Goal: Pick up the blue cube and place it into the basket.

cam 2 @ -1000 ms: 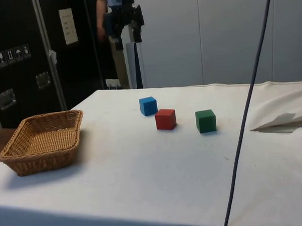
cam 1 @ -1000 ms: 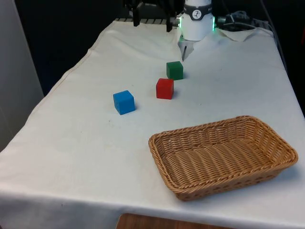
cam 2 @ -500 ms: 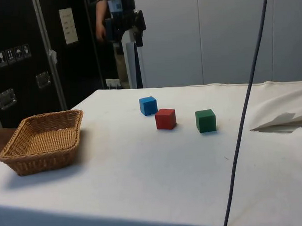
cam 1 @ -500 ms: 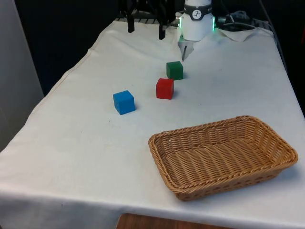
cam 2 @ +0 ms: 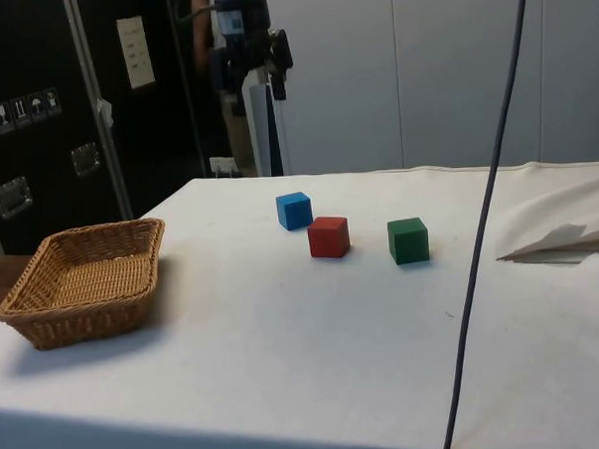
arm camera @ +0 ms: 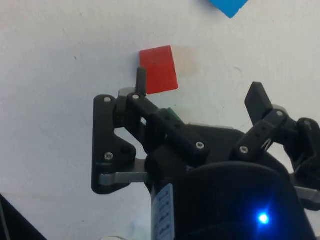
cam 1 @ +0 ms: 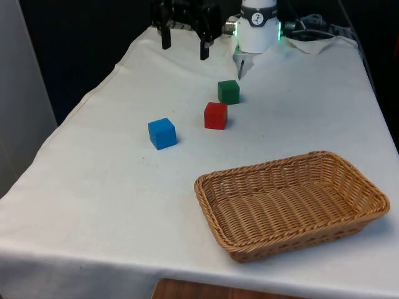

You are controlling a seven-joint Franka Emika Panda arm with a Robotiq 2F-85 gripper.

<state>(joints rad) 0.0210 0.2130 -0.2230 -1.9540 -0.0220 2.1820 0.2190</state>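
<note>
White cloth (cam 1: 112, 205) covers the whole table, and three cubes sit on it in a loose row; the blue cube (cam 1: 162, 133) lies alone towards the front view's left, untouched, with the red cube (cam 1: 216, 116) near it and the green cube (cam 1: 229, 91) just beyond that; the basket (cam 1: 349, 215) stands empty at the near end, well apart from all three. Over the last second the gripper (cam 1: 184, 45) has slid from above the far edge towards the front view's left and come lower, its fingers spread wide and holding nothing; it now hangs high over the far end, short of the blue cube. That drift suggests the approach is under way; the grasp itself is not yet begun, and the arm must come forward and down over the blue cube.
</note>
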